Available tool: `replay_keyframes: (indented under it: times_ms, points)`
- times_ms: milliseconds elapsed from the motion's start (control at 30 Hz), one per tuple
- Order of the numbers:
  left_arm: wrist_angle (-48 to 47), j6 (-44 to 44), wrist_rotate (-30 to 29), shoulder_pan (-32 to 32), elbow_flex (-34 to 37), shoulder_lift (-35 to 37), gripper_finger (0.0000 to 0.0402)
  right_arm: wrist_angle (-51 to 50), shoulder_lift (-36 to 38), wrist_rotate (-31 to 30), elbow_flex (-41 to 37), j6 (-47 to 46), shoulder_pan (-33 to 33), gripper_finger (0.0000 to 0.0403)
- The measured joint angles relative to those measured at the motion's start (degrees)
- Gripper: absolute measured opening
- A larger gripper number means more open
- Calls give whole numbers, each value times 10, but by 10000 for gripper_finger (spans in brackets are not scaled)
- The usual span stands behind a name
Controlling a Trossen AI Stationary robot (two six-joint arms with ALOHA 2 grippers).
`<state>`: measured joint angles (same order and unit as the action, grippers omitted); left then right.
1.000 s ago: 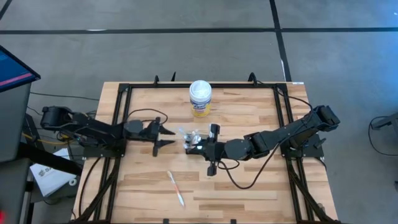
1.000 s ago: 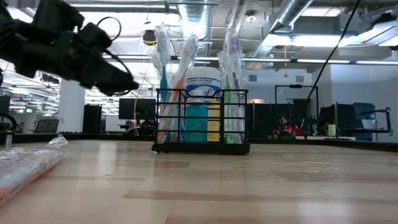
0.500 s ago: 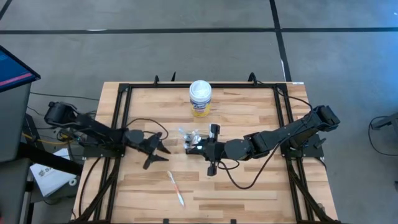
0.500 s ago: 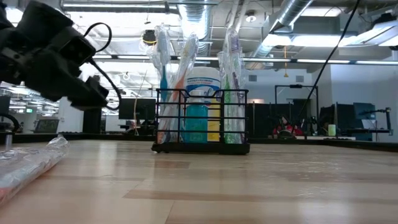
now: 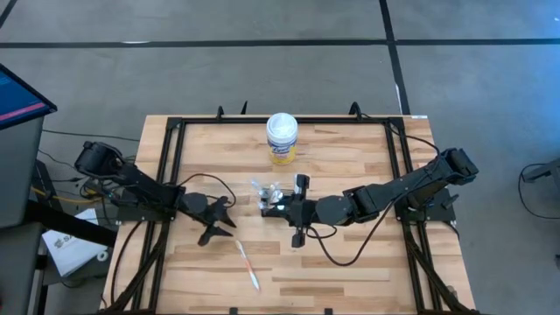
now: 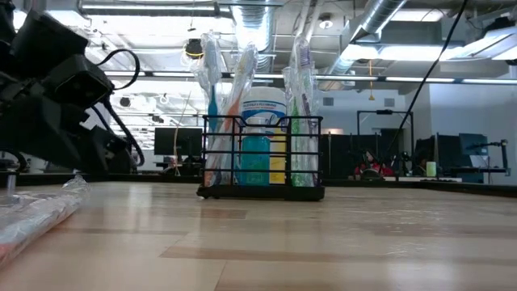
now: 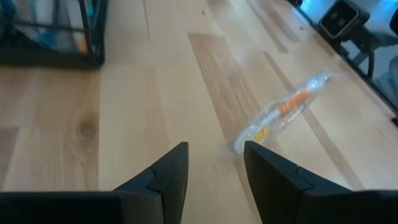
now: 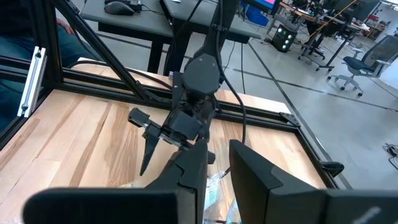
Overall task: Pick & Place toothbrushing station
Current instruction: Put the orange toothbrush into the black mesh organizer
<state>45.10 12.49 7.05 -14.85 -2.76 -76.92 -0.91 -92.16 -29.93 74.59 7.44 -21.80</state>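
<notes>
The toothbrushing station (image 5: 273,194), a black wire-mesh holder (image 6: 262,158), stands on its base at the table's middle with several plastic-wrapped toothbrushes upright in it. One more wrapped toothbrush (image 5: 247,265) lies flat near the front edge (image 7: 283,115). My left gripper (image 5: 219,224) is open and tipped downward to the left of the holder, its fingertips (image 7: 214,149) short of the lying toothbrush. My right gripper (image 5: 282,207) hovers over the holder from the right, above the brush tops and out of the low view. Its fingers (image 8: 217,146) stand narrowly parted with nothing pinched.
A white canister with a yellow label (image 5: 282,138) stands behind the holder at the far middle. Black frame rails (image 5: 166,175) run along the table's left, right and far sides. Loose cables loop beside both arms (image 5: 350,249). Bare wood lies at the near right.
My left gripper has swung toward the table's near edge and sunk toward the table, tipping its fingers downward in the direction of the lying toothbrush. The holder and the toothbrushes have stayed where they were.
</notes>
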Motion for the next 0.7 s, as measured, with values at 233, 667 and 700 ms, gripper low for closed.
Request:
replay_keyframes:
  times_ms: [233, 667, 700]
  points:
    - [4, 4, 0, -20, 0, -15, 149, 0, 0, 0, 0, 0, 0, 59]
    - [11, 2, -43, -45, -11, -15, 149, 0, 0, 0, 0, 0, 0, 59]
    - [11, 0, -43, -45, -11, -15, 149, 0, 0, 0, 0, 0, 0, 59]
